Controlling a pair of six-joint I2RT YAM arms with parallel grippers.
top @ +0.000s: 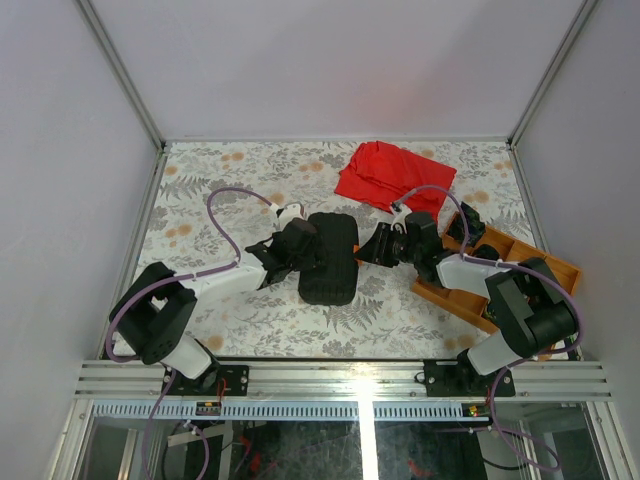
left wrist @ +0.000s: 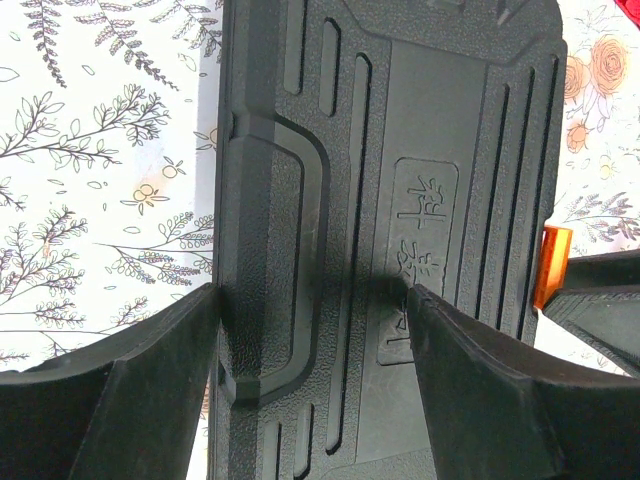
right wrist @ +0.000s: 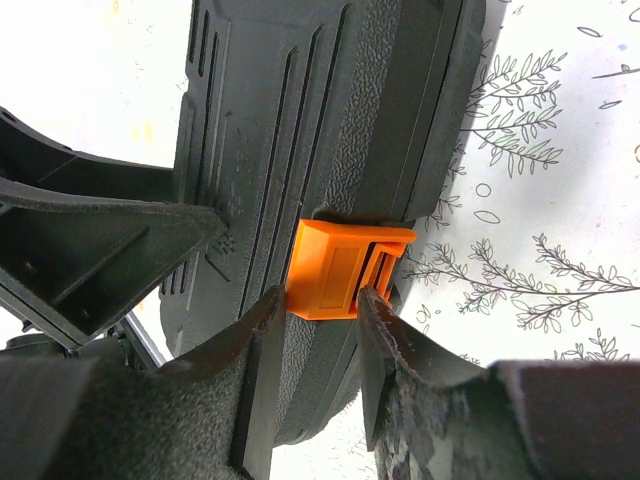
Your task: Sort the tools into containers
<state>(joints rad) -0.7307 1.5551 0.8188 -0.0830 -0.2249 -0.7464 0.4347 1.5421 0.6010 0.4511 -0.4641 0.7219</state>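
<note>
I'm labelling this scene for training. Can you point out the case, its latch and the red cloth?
case (top: 328, 262), top view, middle of its lid.
latch (right wrist: 335, 270), right wrist view, its orange front face.
cloth (top: 393, 175), top view, middle of the red folds.

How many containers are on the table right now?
2. The black tool case is mid-table; a wooden compartment tray lies at the right, partly under the right arm. The red cloth may hide more.

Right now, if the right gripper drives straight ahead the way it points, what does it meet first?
The right gripper meets the orange latch first: it sits between the fingertips, which look closed on it. Directly behind is the black case wall.
</note>
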